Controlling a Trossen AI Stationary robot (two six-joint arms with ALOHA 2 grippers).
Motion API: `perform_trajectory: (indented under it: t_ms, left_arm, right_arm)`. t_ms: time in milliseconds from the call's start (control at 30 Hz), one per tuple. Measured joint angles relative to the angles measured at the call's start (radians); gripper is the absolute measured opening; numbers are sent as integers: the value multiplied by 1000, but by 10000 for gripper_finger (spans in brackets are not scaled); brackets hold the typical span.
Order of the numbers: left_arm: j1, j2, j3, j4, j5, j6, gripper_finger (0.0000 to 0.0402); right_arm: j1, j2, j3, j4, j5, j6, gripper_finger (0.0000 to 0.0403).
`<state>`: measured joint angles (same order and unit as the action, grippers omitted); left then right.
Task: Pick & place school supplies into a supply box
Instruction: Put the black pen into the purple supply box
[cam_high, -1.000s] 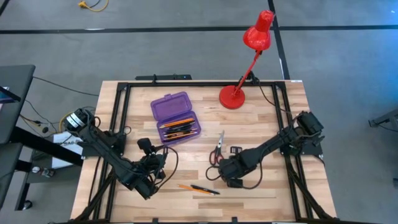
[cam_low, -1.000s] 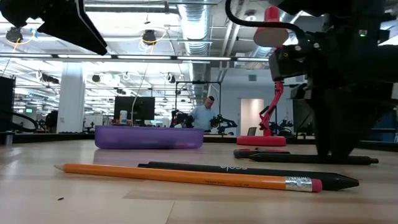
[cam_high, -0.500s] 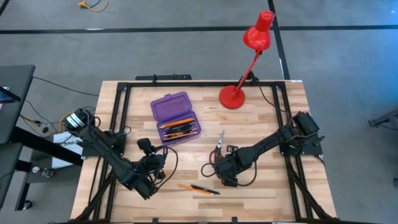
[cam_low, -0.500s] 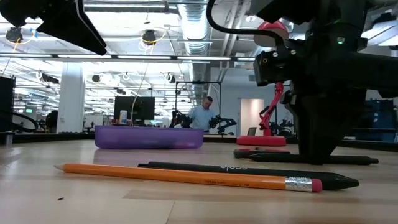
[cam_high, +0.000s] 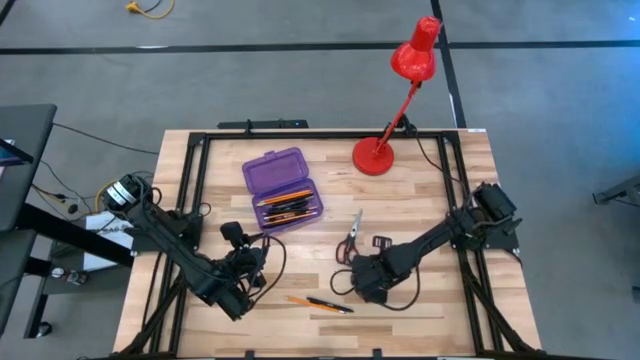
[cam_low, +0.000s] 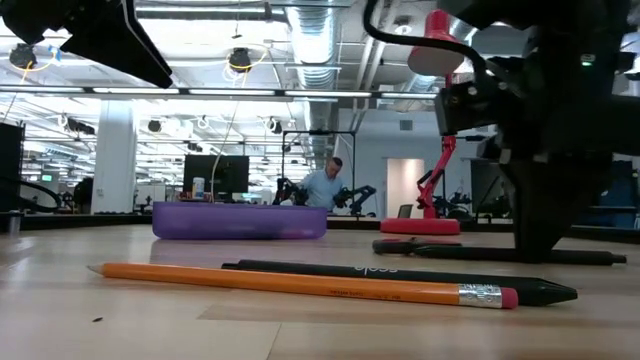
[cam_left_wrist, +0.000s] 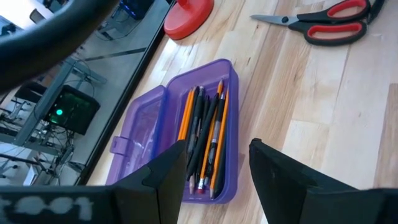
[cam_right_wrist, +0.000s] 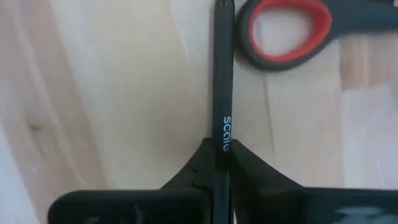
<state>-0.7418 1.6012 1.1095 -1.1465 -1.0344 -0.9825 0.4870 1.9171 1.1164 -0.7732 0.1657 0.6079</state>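
1. The right gripper (cam_right_wrist: 217, 163) is down on the tabletop (cam_high: 430, 190) near its middle, fingers pinched tight on a black pen (cam_right_wrist: 222, 93) that lies flat beside the scissors (cam_high: 350, 236); the low grip looks meant to lift the pen.
2. The purple box (cam_high: 283, 190) sits open toward the far left part of the tabletop, lid folded back so supplies can drop in; pencils and pens already lie inside.
3. A pencil (cam_low: 300, 283) and another pen (cam_low: 400, 274) rest touching each other near the front edge, not yet collected.
4. The left gripper (cam_left_wrist: 214, 180) hangs just in front of the purple box, fingers spread and holding nothing, waiting.
5. A red lamp (cam_high: 395, 100) stands at the far edge, clear of the work.
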Motion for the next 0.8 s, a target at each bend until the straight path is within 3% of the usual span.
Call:
perform_trajectory:
  t_ms: [267,500,800]
  left_arm:
    - [0,0,0,-6,-1,0,165]
    - [0,0,0,-11,-17,0,165]
    - [0,0,0,-17,-48,0,165]
  right_arm:
    - [44,-1,-4,-113,55,114,10]
    - [114,4,-14,-171,206,238,9]
    - [184,7,4,-260,314,294,3]
